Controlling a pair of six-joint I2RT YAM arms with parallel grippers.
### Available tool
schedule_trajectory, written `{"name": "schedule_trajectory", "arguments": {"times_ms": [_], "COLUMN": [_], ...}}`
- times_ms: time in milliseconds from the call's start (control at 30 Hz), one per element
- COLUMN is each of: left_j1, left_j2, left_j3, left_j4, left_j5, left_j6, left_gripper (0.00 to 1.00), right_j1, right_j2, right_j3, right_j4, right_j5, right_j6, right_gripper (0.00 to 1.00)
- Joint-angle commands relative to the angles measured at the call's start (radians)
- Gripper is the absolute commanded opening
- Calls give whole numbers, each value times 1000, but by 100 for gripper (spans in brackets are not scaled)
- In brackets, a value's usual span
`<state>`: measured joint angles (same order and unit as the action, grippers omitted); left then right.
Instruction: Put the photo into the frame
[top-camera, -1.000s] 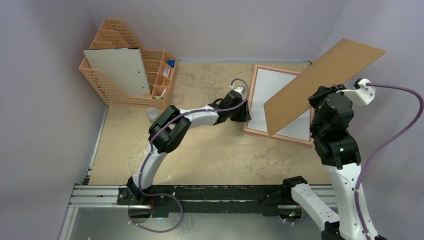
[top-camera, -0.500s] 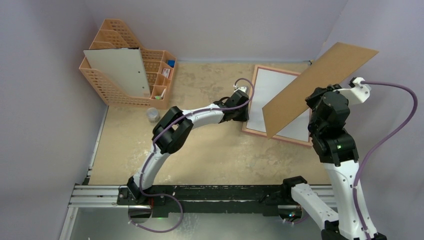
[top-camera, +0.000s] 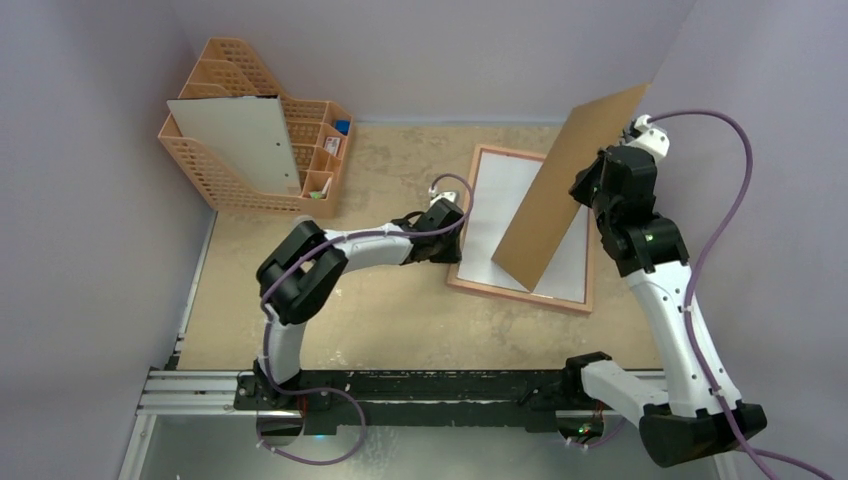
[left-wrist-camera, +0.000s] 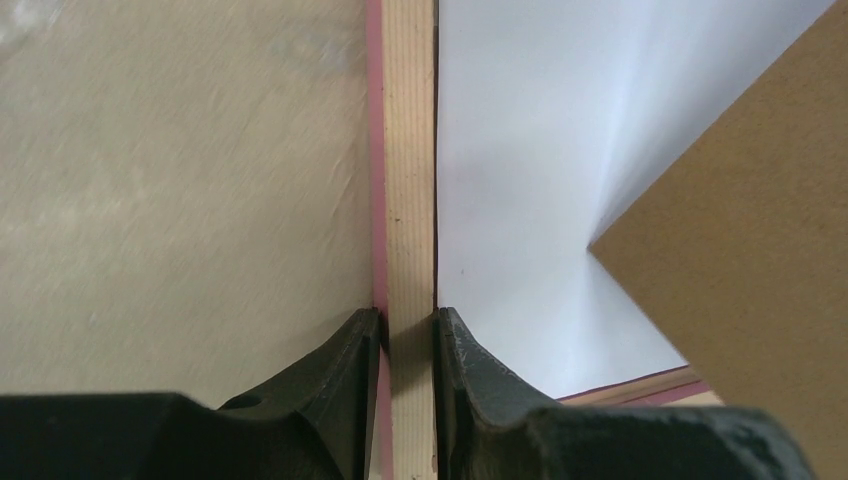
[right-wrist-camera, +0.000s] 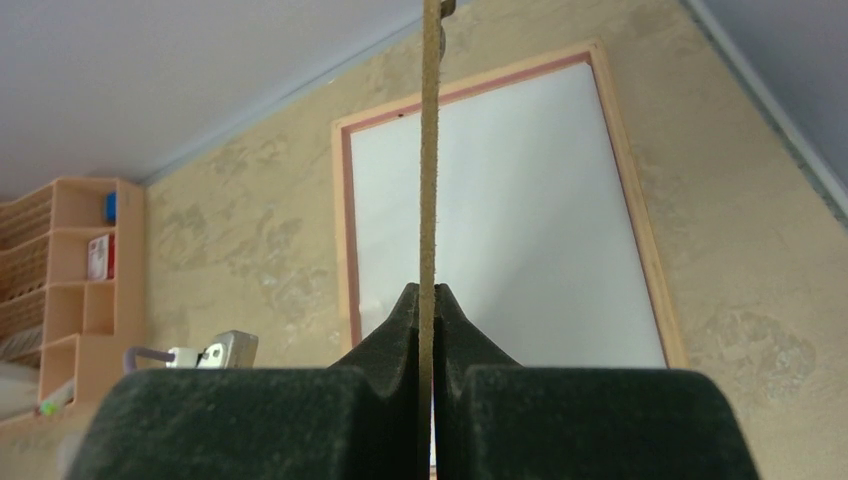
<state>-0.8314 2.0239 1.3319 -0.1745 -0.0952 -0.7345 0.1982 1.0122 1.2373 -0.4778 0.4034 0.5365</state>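
While flat on the desk (top-camera: 400, 310), shows peach-backed, pink-edged frame (top-camera: 520, 298) around photo (top-camera: 490, 215), white side up. Pinched at one rail by left pincer (left-wrist-camera: 408, 320). Clamped in shut right pincer (right-wrist-camera: 427, 295): tilted brown board (top-camera: 560, 185).

You have pale lavender walls (top-camera: 90, 250) around your mottled beige desk (top-camera: 400, 320). An orange mesh file rack (top-camera: 200, 175) stands at ten o'clock, and a metal rail (top-camera: 190, 390) runs along six o'clock.

photo (top-camera: 490, 218) in frame (top-camera: 515, 295), board (top-camera: 565, 180) above, rack (top-camera: 197, 166) left
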Motion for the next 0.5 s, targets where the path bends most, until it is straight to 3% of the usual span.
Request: {"name": "schedule_trajectory", "arguments": {"times_ms": [0,467], "left_j1": [11,21], "left_j2": [-108,-477], "left_j3": [-178,-601], "left_j4": [-90,-49], "left_j5": [-38,-102], "left_j6": [-72,-264], "left_gripper": [15,13], "right_j1": [-1,0], "right_j2": [19,229], "right_j3": [161,394], "right_j4": [62,-51], "right_j5": [-127,-374], "right_j6": [-51,-135], "right_gripper": [0,0]}}
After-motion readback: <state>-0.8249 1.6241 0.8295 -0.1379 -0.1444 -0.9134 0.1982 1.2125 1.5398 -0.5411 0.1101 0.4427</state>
